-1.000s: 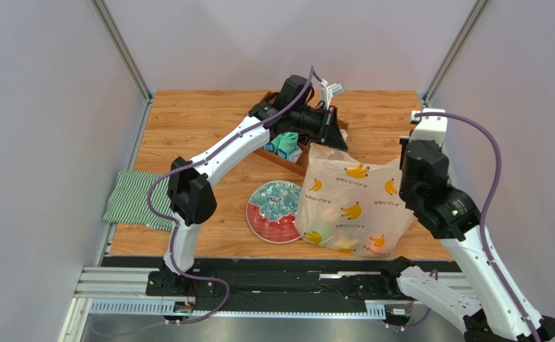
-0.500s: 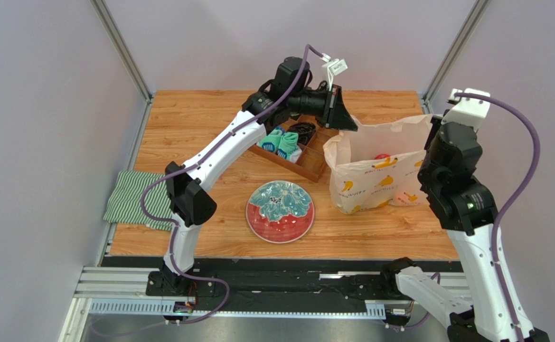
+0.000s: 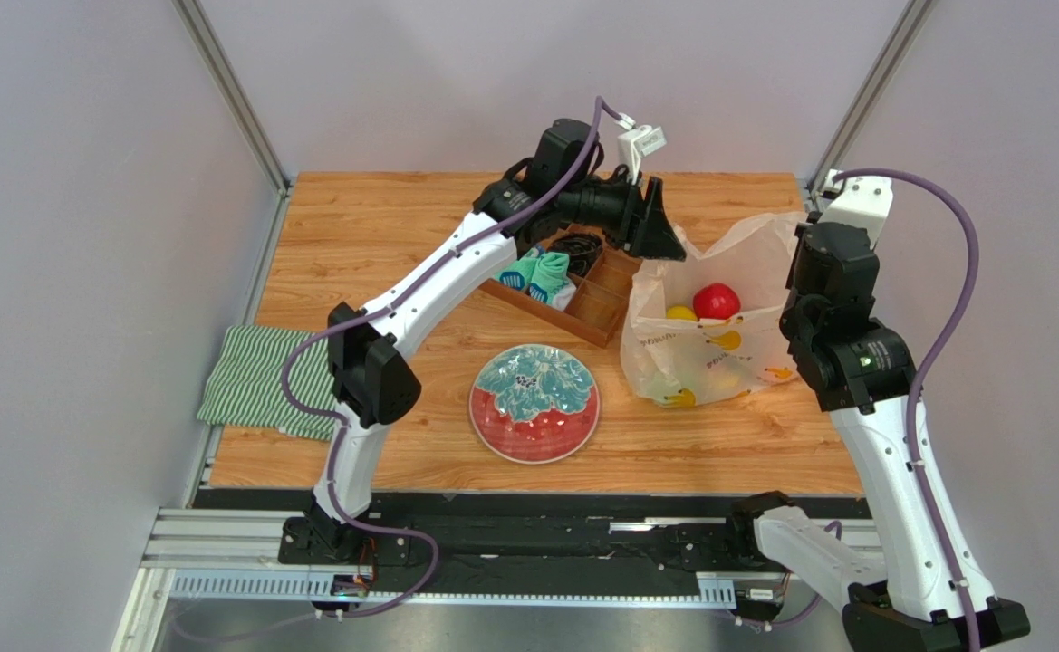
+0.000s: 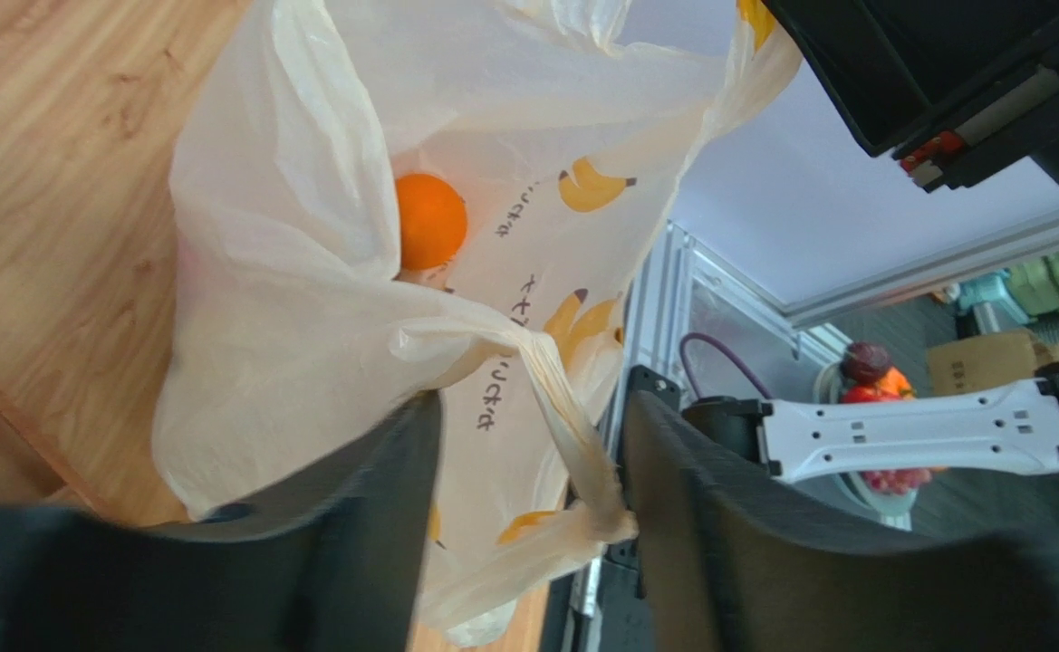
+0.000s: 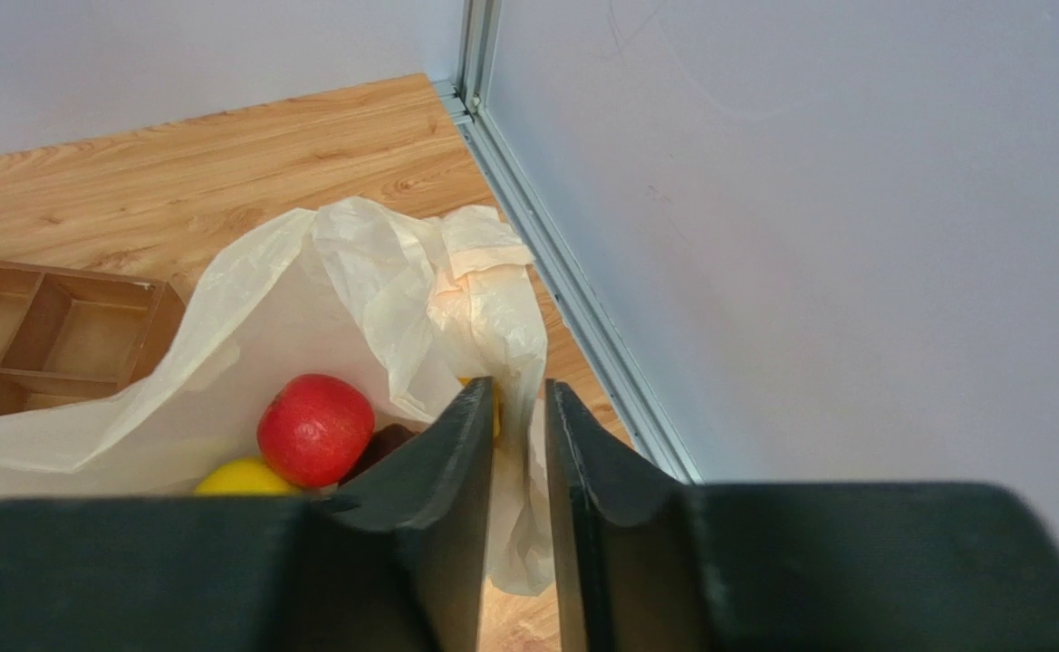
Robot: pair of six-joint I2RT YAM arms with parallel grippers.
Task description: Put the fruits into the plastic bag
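Note:
The plastic bag sits open on the table at the right, pale and printed with yellow bananas. In it lie the fruits: a red apple and a yellow fruit. The left wrist view shows an orange inside. My left gripper hangs open at the bag's left rim, and a loose handle strap runs between its wide-apart fingers. My right gripper is at the right rim, open by a narrow gap. The bag's right handle hangs slack in that gap. Beside it are the red apple and the yellow fruit.
A brown wooden compartment tray holding teal items stands just left of the bag, under my left arm. A red-rimmed plate lies at the front centre. A green striped cloth hangs over the left edge. A frame post and wall stand close by on the right.
The bag, held up and stretched half a second ago, has slumped onto the table. Both grippers' jaws have parted, and the left handle now hangs free.

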